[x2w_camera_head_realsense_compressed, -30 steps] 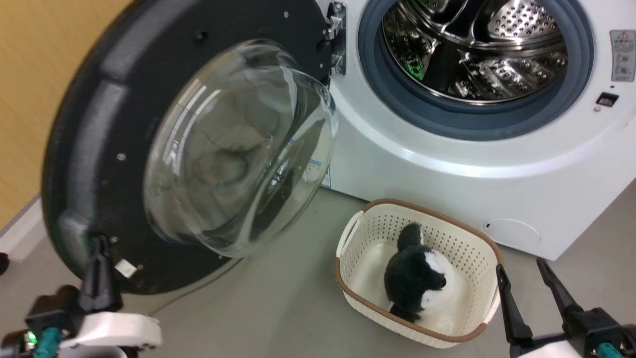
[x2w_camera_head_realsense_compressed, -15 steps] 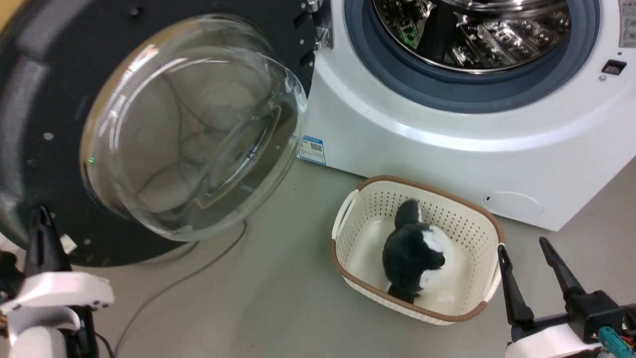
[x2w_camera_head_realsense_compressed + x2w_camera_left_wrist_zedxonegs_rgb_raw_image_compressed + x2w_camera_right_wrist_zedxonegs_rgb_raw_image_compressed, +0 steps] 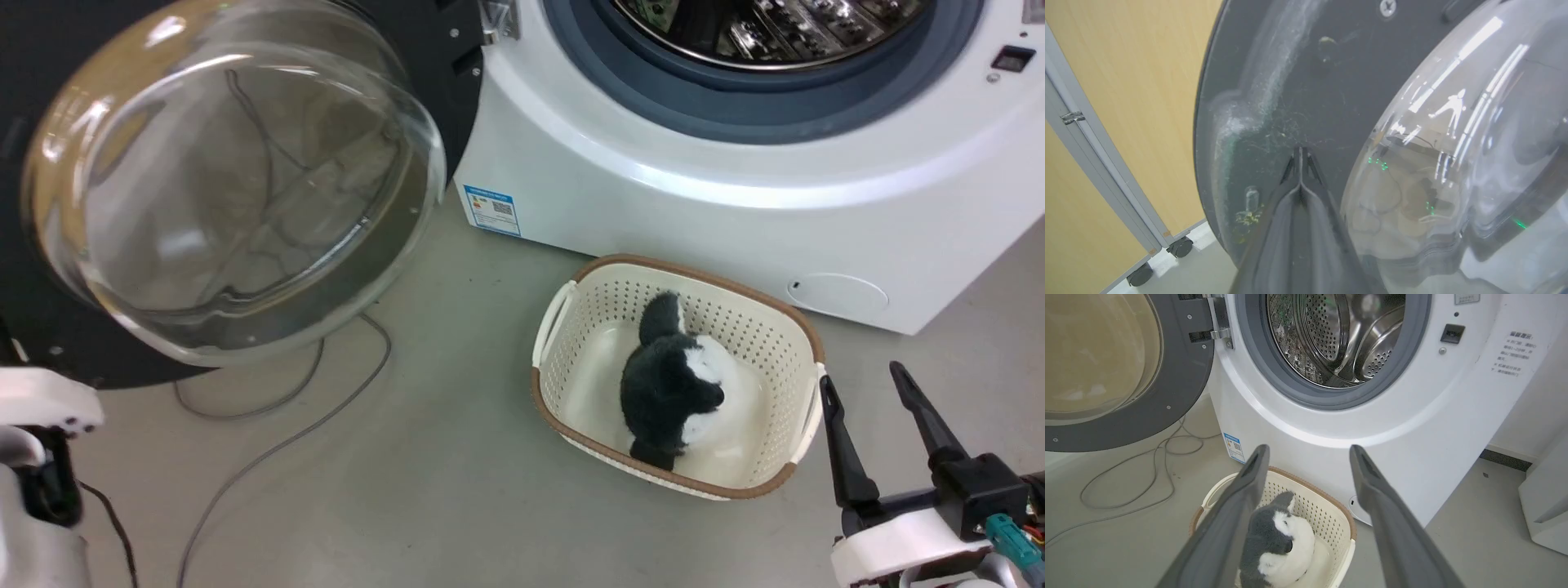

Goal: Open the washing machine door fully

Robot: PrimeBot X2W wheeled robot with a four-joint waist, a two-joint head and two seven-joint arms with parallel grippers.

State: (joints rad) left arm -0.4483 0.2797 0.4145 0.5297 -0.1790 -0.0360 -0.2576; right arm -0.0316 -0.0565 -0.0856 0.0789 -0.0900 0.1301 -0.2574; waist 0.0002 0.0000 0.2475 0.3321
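Door swing since a second ago: measured against the blue label (image 3: 492, 210) on the washing machine (image 3: 735, 204), the washing machine door (image 3: 237, 180) stands wider now; the head camera has also dipped, so part of that shift is my view, not the things.
Washing machine: white box at upper right, drum mouth (image 3: 1339, 339) fully uncovered.
Door: hangs on its hinge (image 3: 1218, 318) at the machine's left, inner face toward me, glass bowl (image 3: 1453, 163) bulging out. I judge a little swing may remain before the wood-coloured panel (image 3: 1126, 81) behind it.
Basket (image 3: 702, 273): on the floor (image 3: 457, 490) just before the machine, outside the door's arc, plush toy (image 3: 669, 392) inside.
Left gripper (image 3: 1300, 157): fingers (image 3: 1286, 228) pressed together, nothing between, tips on the black face beside the bowl; closed like that they serve as a stiff pusher.
Right gripper (image 3: 862, 377): fingers (image 3: 1237, 506) apart, empty, hovering by the basket's right rim, parked out of the way.
Cable (image 3: 269, 457): loops on the floor beneath the door; worth watching.
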